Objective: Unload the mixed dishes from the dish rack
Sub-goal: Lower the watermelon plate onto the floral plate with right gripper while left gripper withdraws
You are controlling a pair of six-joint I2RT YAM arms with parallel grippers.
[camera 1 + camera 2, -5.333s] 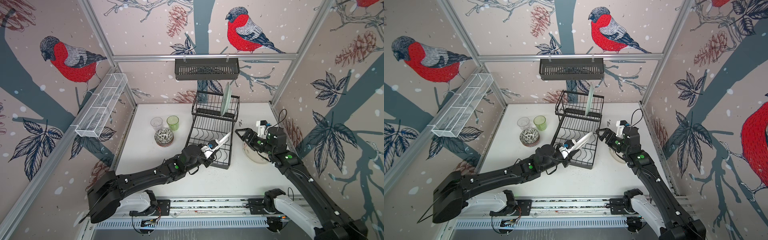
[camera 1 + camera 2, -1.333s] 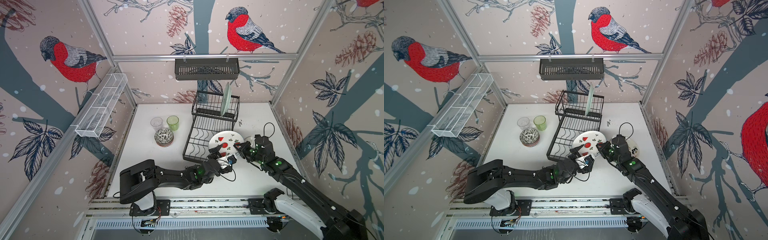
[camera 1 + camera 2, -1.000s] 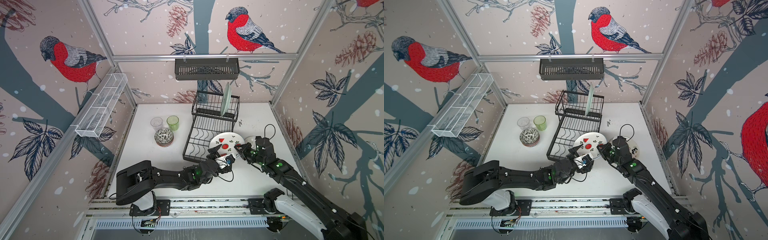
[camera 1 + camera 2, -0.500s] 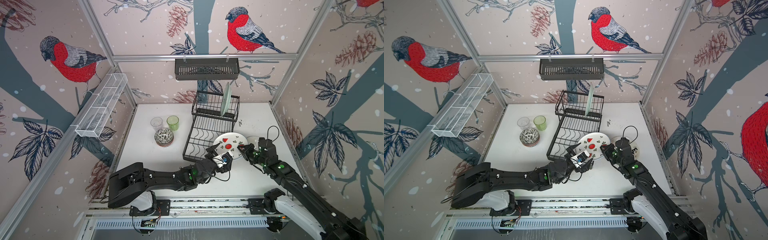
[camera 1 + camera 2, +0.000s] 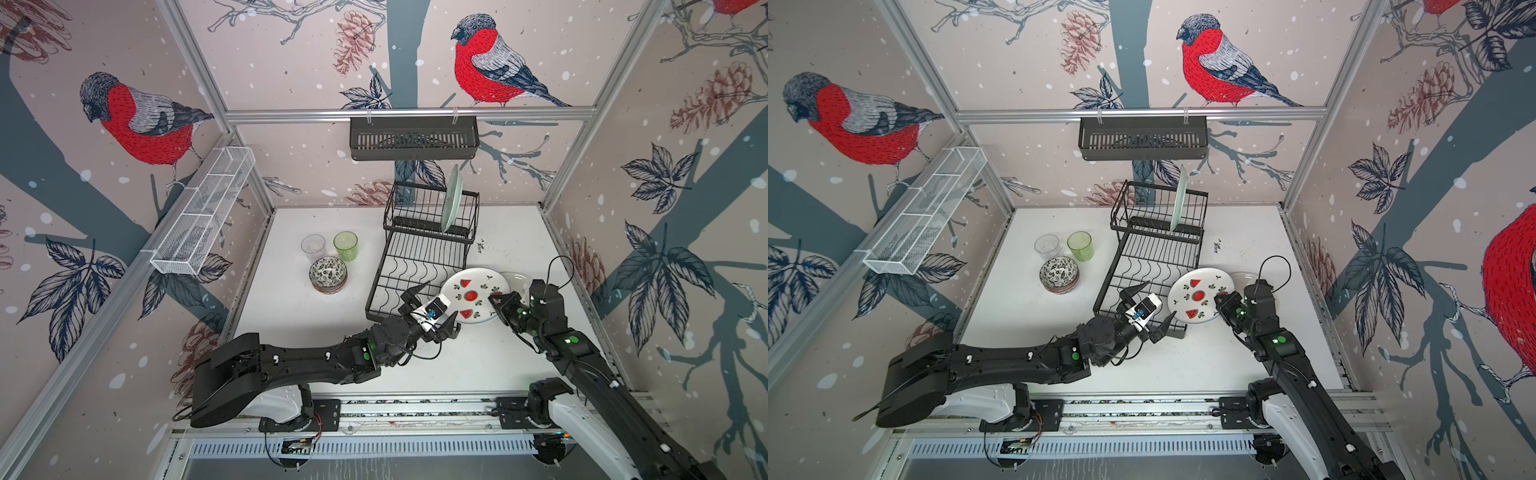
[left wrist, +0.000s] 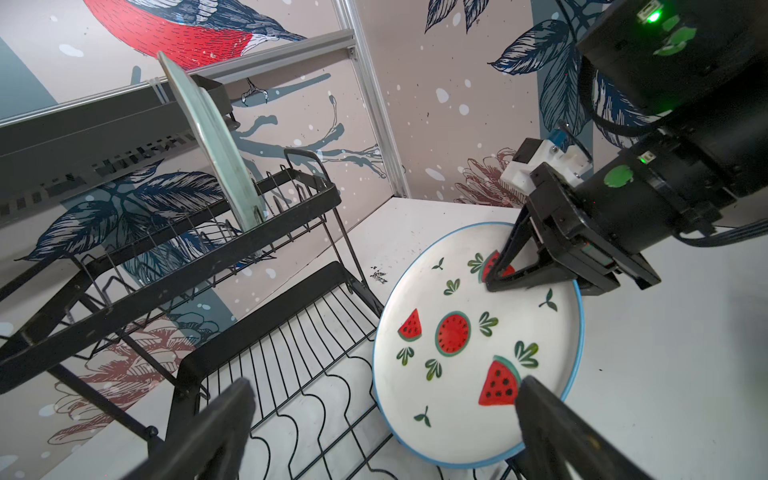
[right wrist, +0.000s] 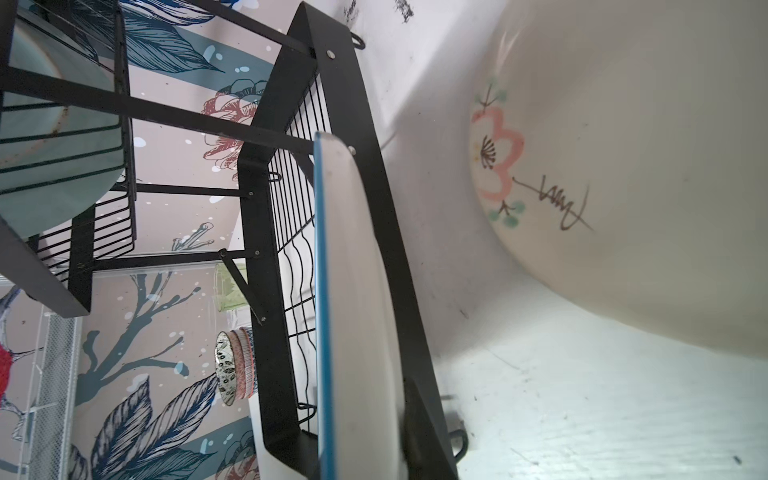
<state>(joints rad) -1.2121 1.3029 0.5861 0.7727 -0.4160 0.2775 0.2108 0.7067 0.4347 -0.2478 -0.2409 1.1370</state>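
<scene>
My right gripper (image 5: 496, 300) is shut on the right rim of the white watermelon plate (image 5: 473, 294), which hangs face up over the front right corner of the black dish rack (image 5: 419, 266). The right wrist view shows that plate (image 7: 353, 291) edge on in my right gripper (image 7: 374, 419). My left gripper (image 5: 442, 305) stands open just left of the plate, touching nothing; the left wrist view shows its fingers (image 6: 552, 424) spread wide. A pale green plate (image 5: 453, 199) stands in the rack's raised section. A whitish plate with a pink flower (image 7: 623, 166) lies on the table at the right.
Left of the rack stand a stack of patterned bowls (image 5: 328, 274), a green tumbler (image 5: 345, 245) and a clear tumbler (image 5: 313, 248). A black slotted basket (image 5: 413, 139) hangs on the back wall. A white mesh basket (image 5: 203, 216) runs along the left wall.
My right gripper has carried the watermelon plate slightly to the right, still over the rack's front right corner. My left gripper has stayed open and drawn back slightly.
</scene>
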